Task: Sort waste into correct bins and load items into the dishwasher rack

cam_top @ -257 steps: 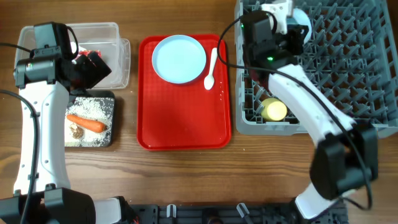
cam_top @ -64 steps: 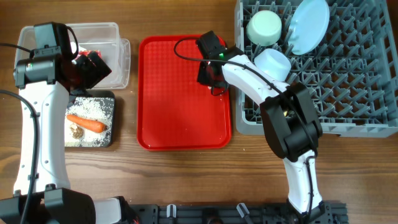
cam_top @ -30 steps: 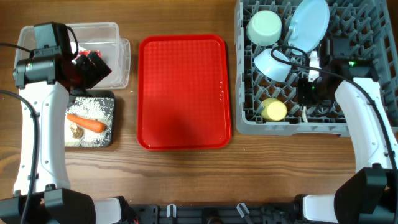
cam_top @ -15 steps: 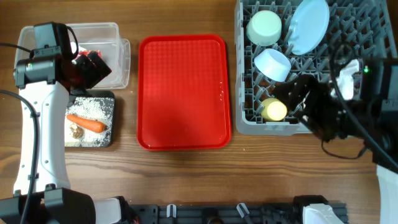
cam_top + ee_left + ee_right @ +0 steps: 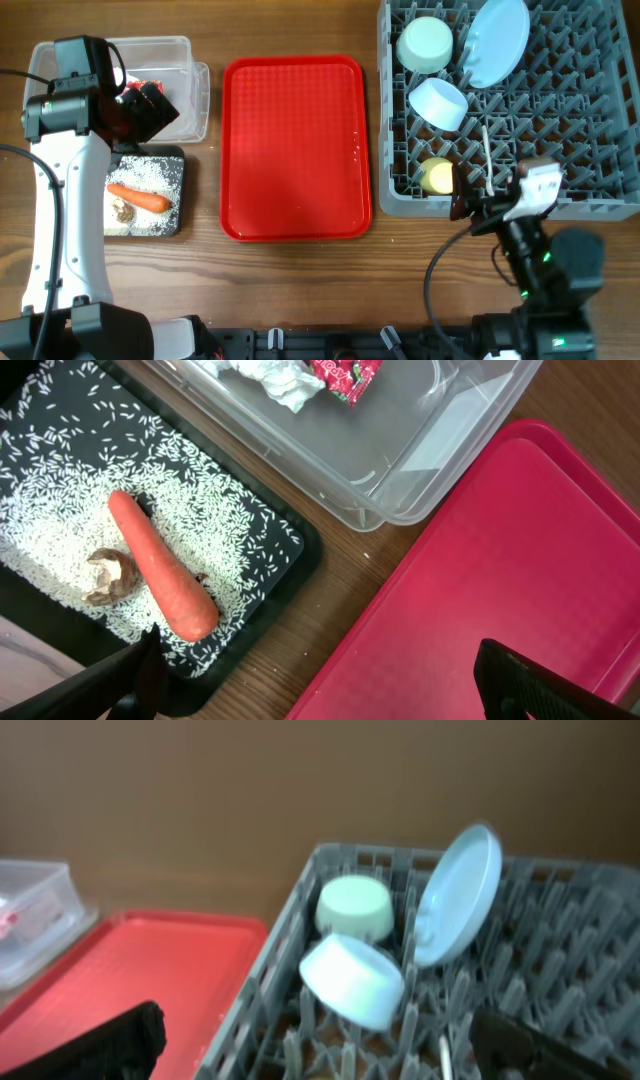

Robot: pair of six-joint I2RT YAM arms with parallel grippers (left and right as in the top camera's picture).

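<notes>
The grey dishwasher rack (image 5: 590, 140) holds a mint bowl (image 5: 425, 43), a pale blue plate (image 5: 497, 42) on edge, a pale blue bowl (image 5: 440, 103), a yellow cup (image 5: 436, 176) and a white spoon (image 5: 487, 155) among the pegs. My right gripper (image 5: 470, 213) hangs open and empty just off the rack's near edge. My left gripper (image 5: 148, 105) is open and empty above the bins. The black tray (image 5: 290, 565) holds the carrot (image 5: 160, 565), rice (image 5: 70, 490) and a brown scrap (image 5: 110, 575). Tissue (image 5: 265, 375) and a red wrapper (image 5: 345, 375) lie in the clear tub (image 5: 440, 450).
A flat red serving tray (image 5: 295, 145) lies bare between the bins and the rack. Bare wooden table (image 5: 300, 290) runs along the near edge. The right arm's base sits at the bottom right.
My right gripper has opened and let go of the spoon, which now stands in the rack. The right arm has pulled back to the near edge. The left arm has not moved.
</notes>
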